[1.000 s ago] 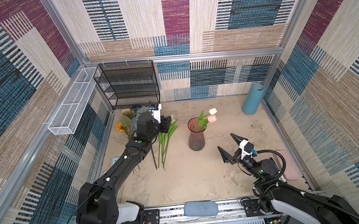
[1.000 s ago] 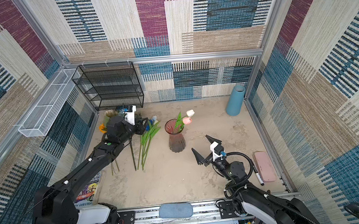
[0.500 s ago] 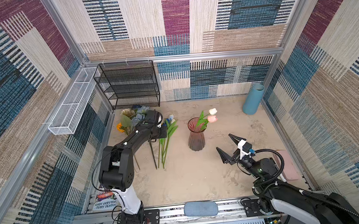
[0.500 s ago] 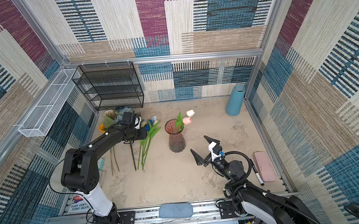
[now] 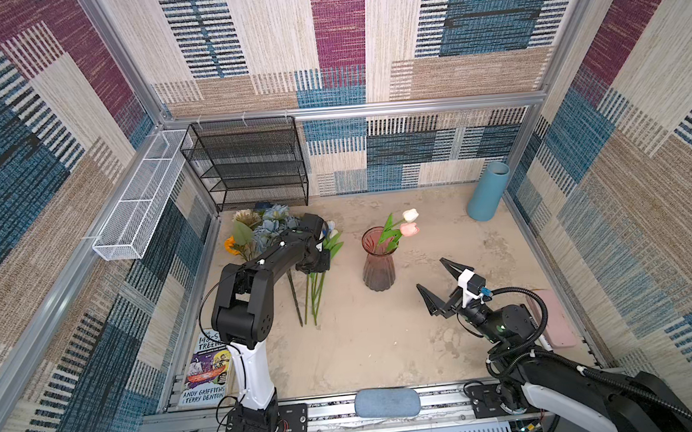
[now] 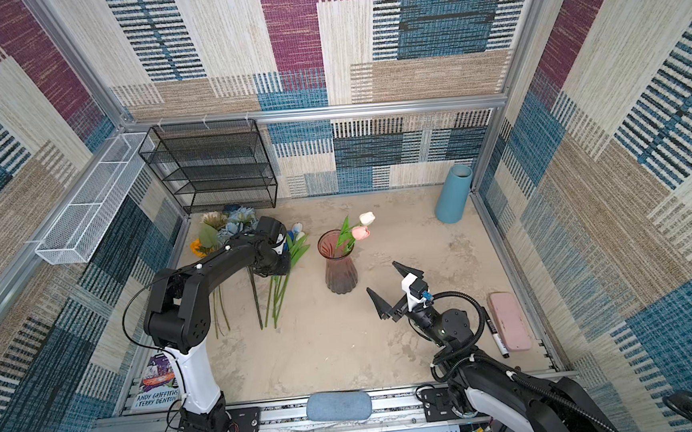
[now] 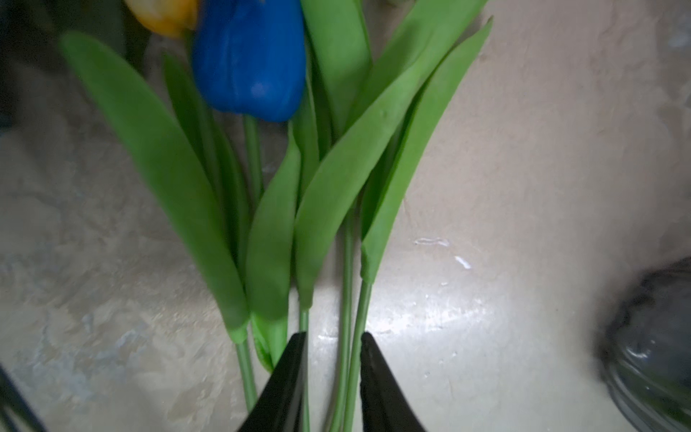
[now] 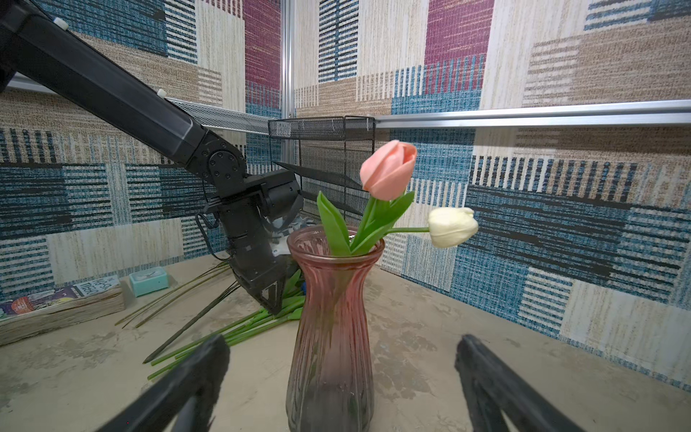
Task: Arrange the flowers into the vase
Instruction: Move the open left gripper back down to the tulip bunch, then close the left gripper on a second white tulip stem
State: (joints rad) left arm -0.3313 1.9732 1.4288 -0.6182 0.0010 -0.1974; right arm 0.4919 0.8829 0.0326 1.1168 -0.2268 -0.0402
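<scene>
A pink ribbed glass vase (image 5: pixel 378 265) (image 6: pixel 339 267) (image 8: pixel 331 318) stands mid-table and holds a pink tulip (image 8: pixel 389 170) and a white tulip (image 8: pixel 452 226). More flowers lie at the back left: green-stemmed tulips (image 5: pixel 318 285) (image 6: pixel 278 288), a dusty-blue bunch (image 5: pixel 270 226) and an orange bloom (image 5: pixel 229 246). My left gripper (image 5: pixel 313 267) (image 7: pixel 332 338) points down at the tulip stems. Its jaws are narrow around three stems, with bare table showing beside them. A blue tulip (image 7: pixel 250 56) lies just beyond. My right gripper (image 5: pixel 444 281) (image 8: pixel 342 340) stands wide open, facing the vase from the front right, apart from it.
A black wire shelf (image 5: pixel 249 165) and a white wire basket (image 5: pixel 139 206) sit at the back left. A blue cylinder (image 5: pixel 488 190) leans in the back right corner. A book (image 5: pixel 207 368) lies front left, and a pink case (image 5: pixel 551 319) and marker (image 6: pixel 495 331) front right.
My left gripper has come down from above the lying flowers onto the tulip stems, and its jaws have narrowed. The right gripper has barely moved and stays wide open.
</scene>
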